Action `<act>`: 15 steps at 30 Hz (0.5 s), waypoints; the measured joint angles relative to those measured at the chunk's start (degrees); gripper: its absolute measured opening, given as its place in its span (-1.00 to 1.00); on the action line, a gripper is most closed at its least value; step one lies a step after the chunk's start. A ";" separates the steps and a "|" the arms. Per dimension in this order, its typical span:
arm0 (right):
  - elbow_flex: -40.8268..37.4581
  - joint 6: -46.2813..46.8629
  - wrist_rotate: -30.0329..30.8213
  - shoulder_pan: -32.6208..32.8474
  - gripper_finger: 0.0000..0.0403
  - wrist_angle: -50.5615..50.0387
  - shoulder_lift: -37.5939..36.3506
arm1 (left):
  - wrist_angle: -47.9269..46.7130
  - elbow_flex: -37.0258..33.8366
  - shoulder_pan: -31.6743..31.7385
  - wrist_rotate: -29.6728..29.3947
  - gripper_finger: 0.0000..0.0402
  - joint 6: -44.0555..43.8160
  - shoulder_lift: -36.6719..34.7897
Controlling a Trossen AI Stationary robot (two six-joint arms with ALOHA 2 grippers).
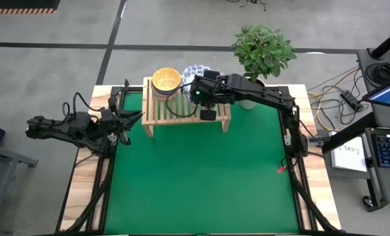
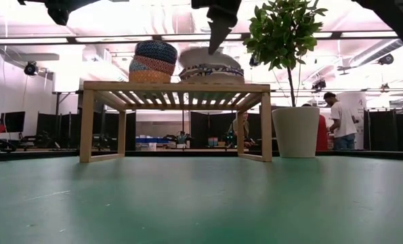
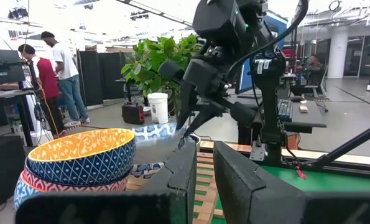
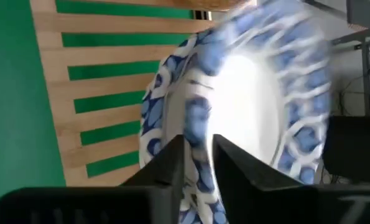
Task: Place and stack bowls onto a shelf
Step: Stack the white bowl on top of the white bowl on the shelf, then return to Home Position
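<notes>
The light-wood shelf (image 1: 181, 117) (image 2: 174, 87) stands at the table's far edge. A stack of small patterned bowls (image 1: 166, 80) (image 2: 152, 62) (image 3: 79, 162), golden yellow on top, rests on its left part. Beside it on the slats are white bowls with blue rims (image 1: 197, 71) (image 2: 211, 68) (image 4: 247, 106). My right gripper (image 1: 195, 84) (image 2: 213, 44) (image 4: 199, 155) reaches down onto the white bowls, shut on the top one. My left gripper (image 1: 134, 117) (image 3: 204, 168) waits shut, left of the shelf. My right gripper pinches the top white bowl by its blue-patterned rim (image 4: 197, 127), one finger inside the bowl and one outside. The fingers (image 3: 183, 124) come from above, pointing down. The bowl sits on the white stack on the shelf; I cannot tell whether it is lifted clear.
A potted plant (image 1: 261, 49) in a white pot (image 2: 296, 132) stands just right of the shelf at the table's far edge. The green mat (image 1: 201, 177) spreads across the table in front of the shelf. People stand in the room beyond (image 2: 338, 122).
</notes>
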 joint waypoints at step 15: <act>-0.02 17.28 -0.32 3.37 -0.21 -10.23 -4.00 | -0.50 0.00 0.00 0.00 -0.81 0.01 0.02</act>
